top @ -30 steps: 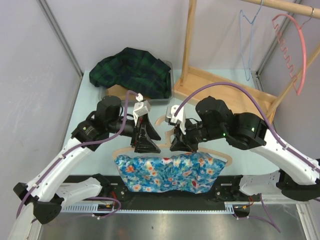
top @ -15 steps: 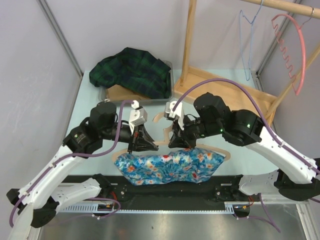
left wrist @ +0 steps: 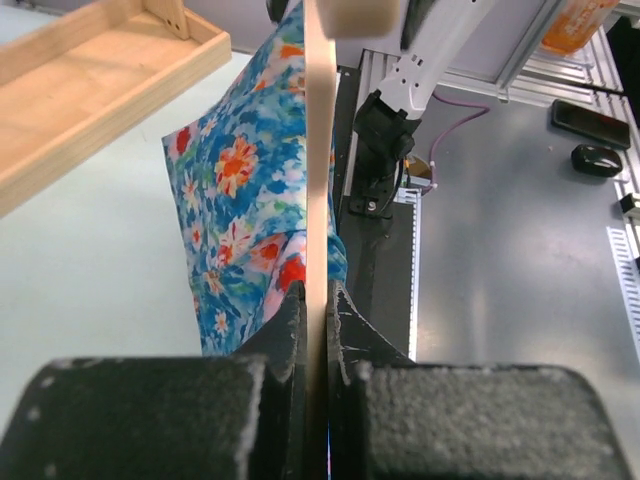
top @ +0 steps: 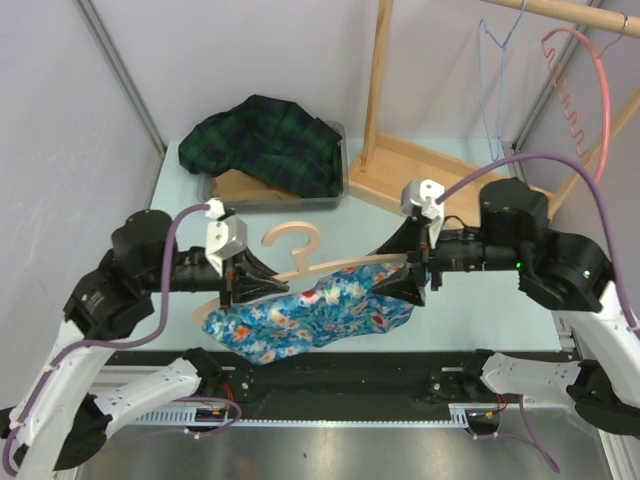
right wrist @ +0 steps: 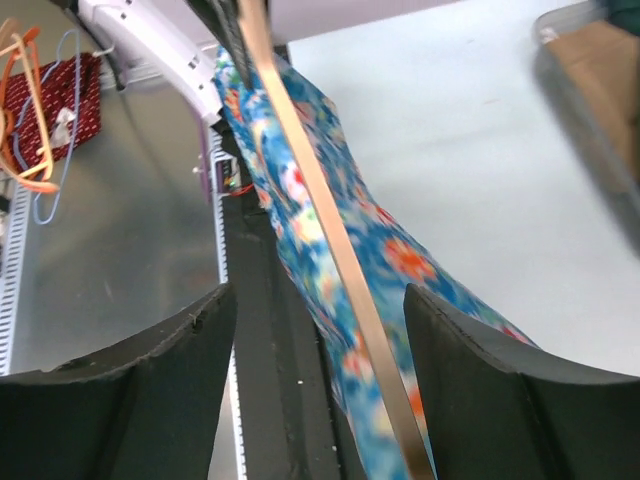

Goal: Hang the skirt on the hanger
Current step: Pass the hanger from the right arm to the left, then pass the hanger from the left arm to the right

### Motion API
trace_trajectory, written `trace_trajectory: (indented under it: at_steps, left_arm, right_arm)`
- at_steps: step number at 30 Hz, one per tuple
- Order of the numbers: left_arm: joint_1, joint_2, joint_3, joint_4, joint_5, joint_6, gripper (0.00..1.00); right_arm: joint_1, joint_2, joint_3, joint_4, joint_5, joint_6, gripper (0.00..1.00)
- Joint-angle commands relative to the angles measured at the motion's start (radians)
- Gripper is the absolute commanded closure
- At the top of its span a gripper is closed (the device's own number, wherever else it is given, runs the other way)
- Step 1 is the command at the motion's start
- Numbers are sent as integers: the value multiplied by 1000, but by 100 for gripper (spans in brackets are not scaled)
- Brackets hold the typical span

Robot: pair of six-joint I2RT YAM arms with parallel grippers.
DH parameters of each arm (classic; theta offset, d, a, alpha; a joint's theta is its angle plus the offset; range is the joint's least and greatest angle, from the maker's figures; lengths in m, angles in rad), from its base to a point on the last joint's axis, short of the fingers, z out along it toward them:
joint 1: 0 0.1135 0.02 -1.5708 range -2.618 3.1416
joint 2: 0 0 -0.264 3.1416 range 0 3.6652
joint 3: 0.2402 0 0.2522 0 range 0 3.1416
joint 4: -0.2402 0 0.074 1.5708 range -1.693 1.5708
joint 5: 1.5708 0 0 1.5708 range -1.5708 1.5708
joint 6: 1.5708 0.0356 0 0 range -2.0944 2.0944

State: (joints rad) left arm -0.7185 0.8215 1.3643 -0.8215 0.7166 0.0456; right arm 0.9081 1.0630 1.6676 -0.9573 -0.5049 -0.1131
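Top external view: the hanger (top: pixel 340 268) is carried clear of the bench (top: pixel 350 225), running left to right across the near middle. The skirt (top: pixel 300 318) is draped over its bar and hangs below it, with more cloth bunched toward the left. Left jaws are clenched on the hanger's left arm, just beside the hook; the left wrist view shows both sides pressed flat against the wood with no gap. Right jaws are released, and the right wrist view shows bar and fabric passing between them and touching neither side. Assessment: the load appears to rest on one grip near the middle of a long bar. Principal risk is the bar pivoting in that grip under the skirt's weight, so that the right end drops and the cloth slides along the bar and off. Secondary risk is the right jaws catching loose fabric if they draw away across it rather than straight back, dragging the skirt from the bar. Whether the skirt is clipped or only laid over the hanger cannot be told, so its hold should be treated as loose.
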Motion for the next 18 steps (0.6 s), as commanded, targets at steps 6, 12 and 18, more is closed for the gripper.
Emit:
trace_trajectory:
  at_steps: [6, 12, 18]
  left_arm:
    - [8, -58, 110, -54, -22, 53, 100]
    - [8, -65, 108, -57, -45, 51, 100]
    - [8, -67, 117, -33, -35, 53, 100]
  right_arm:
    - [-71, 20, 145, -185, -49, -92, 40]
    - [-71, 15, 144, -198, -60, -103, 68]
    - [-71, 23, 130, -202, -115, -119, 95]
